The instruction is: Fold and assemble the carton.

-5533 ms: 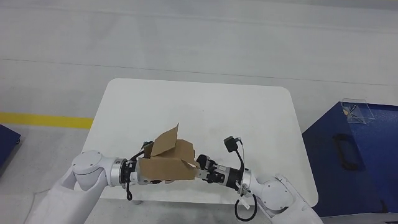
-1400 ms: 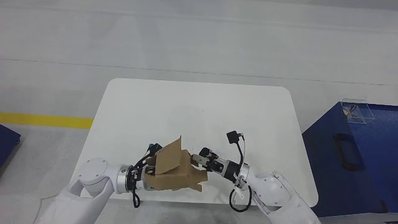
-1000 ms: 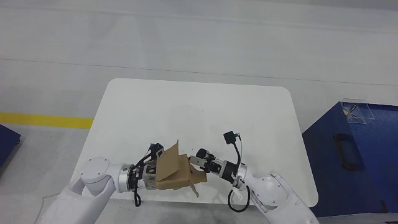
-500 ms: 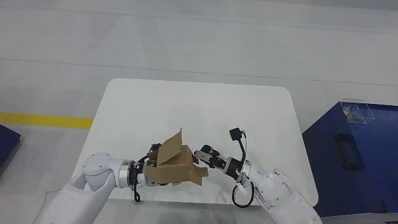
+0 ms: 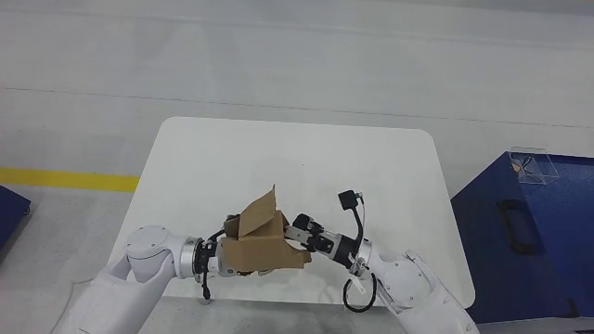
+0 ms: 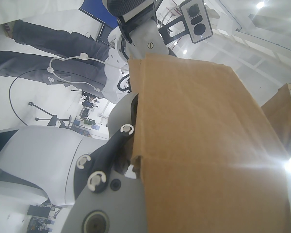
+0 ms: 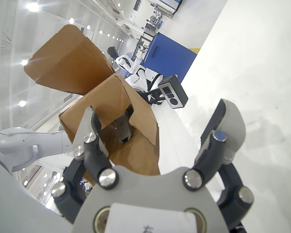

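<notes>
The carton (image 5: 264, 247) is positioned at the 6 o'clock edge of the table (image 5: 278, 153), its open end facing 3 o'clock and one flap raised. The left gripper (image 5: 228, 247) clamps the carton's 9 o'clock wall — one finger inside, one outside. The right gripper (image 7: 156, 110) is at the carton's 3 o'clock, fingers spread wide — holding nothing.

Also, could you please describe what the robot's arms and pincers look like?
Both arms have smooth, rounded white shells: the left arm and the right arm. A black cable runs along the right wrist from a small black camera box. The right pincer has light grey fingers with black pads, dark links and silver round pins. The left pincer shows dark links with similar pins.
</notes>
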